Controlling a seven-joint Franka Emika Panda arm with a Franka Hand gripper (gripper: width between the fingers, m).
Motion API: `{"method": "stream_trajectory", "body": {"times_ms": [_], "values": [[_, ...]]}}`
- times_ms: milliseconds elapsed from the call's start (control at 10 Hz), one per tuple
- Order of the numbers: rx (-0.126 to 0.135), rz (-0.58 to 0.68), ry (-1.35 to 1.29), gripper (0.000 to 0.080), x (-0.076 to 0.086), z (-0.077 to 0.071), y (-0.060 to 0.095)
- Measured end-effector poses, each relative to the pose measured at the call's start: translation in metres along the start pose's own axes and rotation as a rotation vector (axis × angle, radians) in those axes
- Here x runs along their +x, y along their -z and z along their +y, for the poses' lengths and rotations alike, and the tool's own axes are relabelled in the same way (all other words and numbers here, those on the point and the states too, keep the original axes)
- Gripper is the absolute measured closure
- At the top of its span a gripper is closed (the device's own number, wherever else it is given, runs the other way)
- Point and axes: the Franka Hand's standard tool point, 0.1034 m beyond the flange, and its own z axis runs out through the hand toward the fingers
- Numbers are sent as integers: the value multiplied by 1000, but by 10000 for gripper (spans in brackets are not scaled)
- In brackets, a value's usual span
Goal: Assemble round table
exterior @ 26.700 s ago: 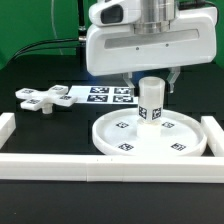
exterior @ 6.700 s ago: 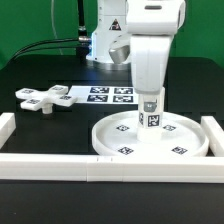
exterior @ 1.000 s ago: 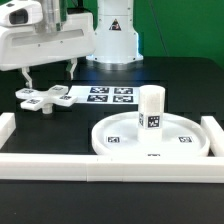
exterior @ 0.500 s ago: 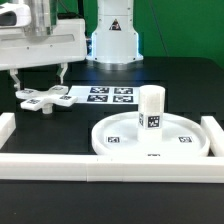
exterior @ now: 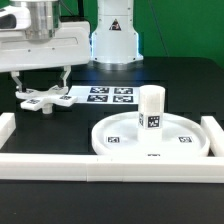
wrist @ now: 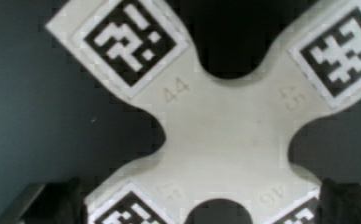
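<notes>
The cross-shaped four-arm piece [exterior: 42, 98] stands on its short stem on the black table at the exterior view's left. My gripper [exterior: 41, 88] is open just above it, one finger [exterior: 17, 89] on each side. In the wrist view the cross piece [wrist: 221, 110] fills the picture, and the gripper [wrist: 203, 205] has dark fingers [wrist: 49, 203] at its two sides, clear of it. The large rimmed round disc [exterior: 100, 146] lies at the front right. The short cylindrical post [exterior: 151, 108] stands upright in its middle.
The marker board [exterior: 108, 95] lies just right of the cross piece. Long white border rails run along the front [exterior: 110, 167], the left [exterior: 7, 126] and the right [exterior: 212, 130]. The robot's white base [exterior: 113, 40] stands at the back.
My gripper has come down over the cross piece and shifted far to the exterior view's left. The disc and the post have turned, and the post sits lower.
</notes>
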Motion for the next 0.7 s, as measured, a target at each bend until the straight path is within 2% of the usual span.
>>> {"method": "stream_trajectory", "body": {"times_ms": [700], "values": [[12, -16, 1, 150, -5, -4, -10]]}}
